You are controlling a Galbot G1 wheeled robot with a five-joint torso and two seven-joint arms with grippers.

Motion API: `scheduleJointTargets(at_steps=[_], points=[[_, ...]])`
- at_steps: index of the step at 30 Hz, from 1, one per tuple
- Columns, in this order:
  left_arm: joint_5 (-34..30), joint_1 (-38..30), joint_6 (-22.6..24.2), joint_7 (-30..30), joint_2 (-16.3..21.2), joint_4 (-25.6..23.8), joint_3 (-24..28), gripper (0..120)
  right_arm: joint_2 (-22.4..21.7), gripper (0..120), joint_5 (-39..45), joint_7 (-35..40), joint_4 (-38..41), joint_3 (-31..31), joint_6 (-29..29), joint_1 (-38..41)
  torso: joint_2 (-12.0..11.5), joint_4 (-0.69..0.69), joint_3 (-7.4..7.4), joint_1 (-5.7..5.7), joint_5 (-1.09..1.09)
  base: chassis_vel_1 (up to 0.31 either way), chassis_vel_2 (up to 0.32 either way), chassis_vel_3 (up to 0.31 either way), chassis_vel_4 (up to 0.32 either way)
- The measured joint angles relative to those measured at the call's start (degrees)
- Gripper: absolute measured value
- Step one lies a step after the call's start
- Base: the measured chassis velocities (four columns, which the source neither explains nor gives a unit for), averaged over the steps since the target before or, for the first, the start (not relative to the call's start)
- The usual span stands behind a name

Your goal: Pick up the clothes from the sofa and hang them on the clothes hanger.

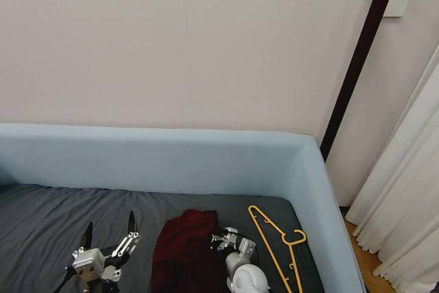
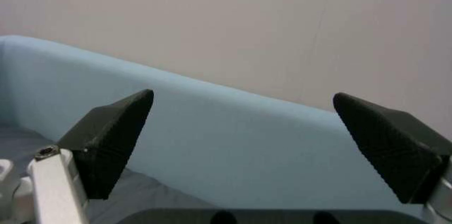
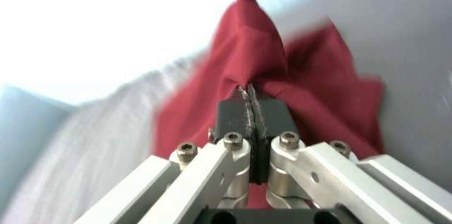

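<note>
The right gripper [image 1: 217, 239] [image 3: 251, 96] is clenched on a fold of the red garment [image 1: 184, 252] [image 3: 279, 60]. The rest of the garment lies on the sofa [image 1: 158, 159] seat, between the two grippers. The yellow hanger [image 1: 276, 236] lies flat just to the right of this gripper. The left gripper [image 1: 110, 228] [image 2: 244, 123] is released, with its fingers wide apart, and hangs above the seat to the left of the garment.

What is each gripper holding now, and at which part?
The right gripper holds the red garment, jaws shut on a raised fold. The left gripper is open, empty.
</note>
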Motion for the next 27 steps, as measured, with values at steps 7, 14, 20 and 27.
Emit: scheduleJointTargets(at_steps=[7, 14, 20, 27], points=[[-0.4, -0.4, 0.0, -0.5, 0.2, 0.4, -0.1, 100, -5.3, 0, 0.7, -3.9, 7.5, -2.0, 7.1, 2.2, 0.0, 0.0, 0.0, 0.0, 0.01, 0.0, 0.0, 0.0, 0.0], [-6.6, -0.2, 2.9, -2.7, 1.2, -1.3, 0.4, 100, -12.9, 0, 6.2, -4.4, 15.5, -4.6, 9.4, 11.6, 0.0, 0.0, 0.0, 0.0, 0.02, 0.0, 0.0, 0.0, 0.0], [-7.0, -0.3, 3.2, -3.6, 1.8, -2.1, -0.1, 100, -16.7, 0, 11.2, -3.6, 19.8, -6.2, 9.4, 22.9, 0.0, 0.01, 0.01, 0.0, 0.01, 0.0, 0.0, 0.0, 0.0], [-7.4, -0.1, 3.2, -4.1, 2.7, -2.8, -1.5, 100, -18.1, 0, 15.7, -2.5, 21.1, -4.3, 8.7, 34.9, 0.0, 0.02, 0.0, 0.0, 0.0, 0.0, 0.0, 0.0, 0.0]])
